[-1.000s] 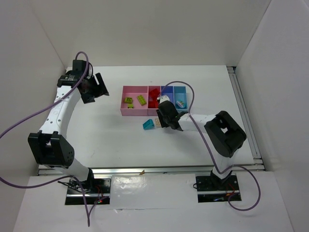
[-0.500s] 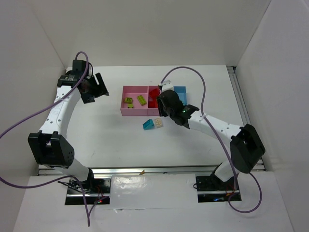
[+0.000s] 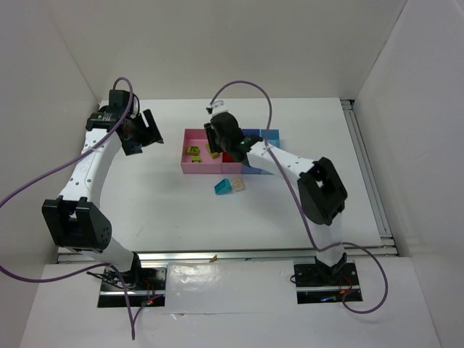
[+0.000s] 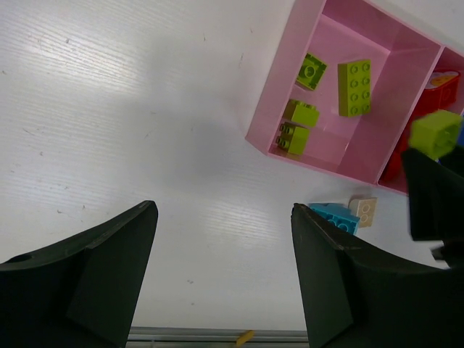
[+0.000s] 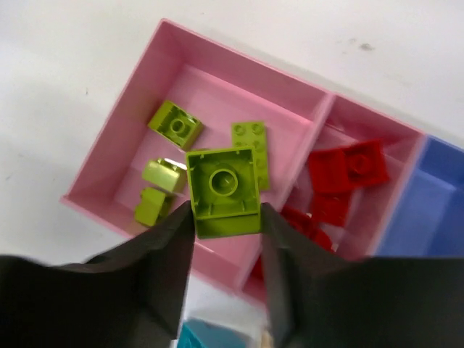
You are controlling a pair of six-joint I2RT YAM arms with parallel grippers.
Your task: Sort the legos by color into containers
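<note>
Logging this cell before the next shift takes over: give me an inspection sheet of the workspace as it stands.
Surface: white table, no spills seen.
Job's things: four lime bricks in the wide pink bin; red pieces in the narrow pink bin; cyan brick and cream brick loose on the table.
Clutter: small tan scrap on the near rail.
Grippers: left gripper open, empty; right gripper shut on a lime brick above the wide pink bin.
Cables: purple cables loop along both arms.
Surroundings: white walls on three sides.
</note>
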